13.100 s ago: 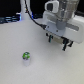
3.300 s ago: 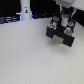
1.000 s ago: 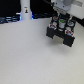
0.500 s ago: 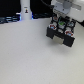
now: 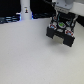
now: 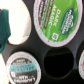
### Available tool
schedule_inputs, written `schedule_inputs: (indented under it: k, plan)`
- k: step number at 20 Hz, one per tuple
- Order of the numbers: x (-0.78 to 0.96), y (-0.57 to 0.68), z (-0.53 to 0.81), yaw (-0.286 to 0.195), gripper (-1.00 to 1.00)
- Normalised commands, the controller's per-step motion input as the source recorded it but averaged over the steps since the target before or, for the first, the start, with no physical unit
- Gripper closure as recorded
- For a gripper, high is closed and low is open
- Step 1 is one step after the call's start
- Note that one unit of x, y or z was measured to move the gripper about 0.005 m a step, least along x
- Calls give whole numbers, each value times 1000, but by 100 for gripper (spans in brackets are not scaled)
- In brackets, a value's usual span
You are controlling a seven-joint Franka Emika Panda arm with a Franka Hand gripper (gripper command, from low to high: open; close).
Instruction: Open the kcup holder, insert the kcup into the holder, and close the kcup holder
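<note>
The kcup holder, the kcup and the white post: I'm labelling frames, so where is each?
kcup holder (image 5: 64, 34), exterior view, black front body.
kcup (image 5: 60, 23), exterior view, green top.
white post (image 5: 25, 13), exterior view, its body.

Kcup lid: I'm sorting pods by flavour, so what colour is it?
Green with white lettering, on the kcup; clearest in the wrist view.

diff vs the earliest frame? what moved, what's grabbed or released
The kcup has left the open table, where it lay at the start, and now shows green at the kcup holder, at the exterior view's right. The arm has come down from its raised position; the gripper sits right over the holder. Whether it has let go cannot be told. The white post and table are unchanged.
</note>
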Motion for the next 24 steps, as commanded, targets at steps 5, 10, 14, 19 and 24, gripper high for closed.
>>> schedule_inputs:
  k: [5,10,14,19,24]
  plan:
    - [414,-396,437,77,-100]
    - [611,-468,320,16,-100]
    - [745,-427,211,-1,-100]
    - [813,-363,124,1,-100]
    - [843,-219,1,2,-100]
